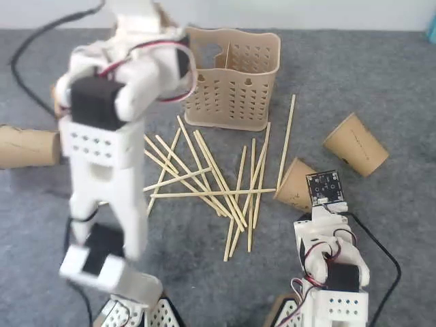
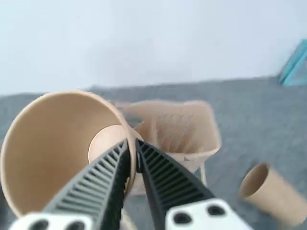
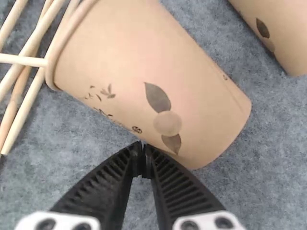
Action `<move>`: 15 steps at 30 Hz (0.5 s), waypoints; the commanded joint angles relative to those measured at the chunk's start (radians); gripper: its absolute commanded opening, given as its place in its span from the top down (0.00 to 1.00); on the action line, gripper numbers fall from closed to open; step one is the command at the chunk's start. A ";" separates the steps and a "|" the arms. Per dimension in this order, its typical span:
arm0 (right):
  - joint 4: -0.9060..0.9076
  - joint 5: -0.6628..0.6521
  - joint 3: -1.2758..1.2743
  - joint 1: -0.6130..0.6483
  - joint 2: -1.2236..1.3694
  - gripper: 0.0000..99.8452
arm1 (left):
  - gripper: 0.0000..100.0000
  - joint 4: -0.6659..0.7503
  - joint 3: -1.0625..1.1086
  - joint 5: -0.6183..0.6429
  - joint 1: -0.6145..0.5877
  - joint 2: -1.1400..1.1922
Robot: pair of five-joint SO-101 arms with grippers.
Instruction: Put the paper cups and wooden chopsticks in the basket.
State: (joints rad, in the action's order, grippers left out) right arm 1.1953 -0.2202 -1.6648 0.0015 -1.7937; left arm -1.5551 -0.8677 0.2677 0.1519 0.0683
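My left gripper is shut on the rim of a paper cup, held up in the air with its mouth facing the camera. Beyond it stands the tan slotted basket, which sits at the back of the table. Wooden chopsticks lie scattered in front of the basket. My right gripper is shut with nothing in it, its tips just at the side of a cup lying on the table. That cup's rim rests on some chopsticks.
Another cup lies at the right, and one more at the far left edge. The raised left arm hides part of the table's left side. The surface is grey carpet.
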 commanded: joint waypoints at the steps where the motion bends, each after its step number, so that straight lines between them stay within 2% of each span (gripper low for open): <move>1: 0.001 -0.014 -0.017 -0.010 -0.018 0.99 | 0.99 0.002 -0.325 0.058 0.081 0.160; 9: 0.001 -0.014 -0.017 -0.007 -0.018 0.99 | 0.99 0.051 -0.610 0.058 0.183 0.473; 15: 0.001 -0.014 -0.017 -0.004 -0.018 0.99 | 0.99 0.117 -0.690 0.057 0.244 0.632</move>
State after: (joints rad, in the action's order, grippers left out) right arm 1.1953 -0.2202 -1.6648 0.0015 -1.7937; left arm -1.5014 -1.4922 0.3153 0.3560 0.6544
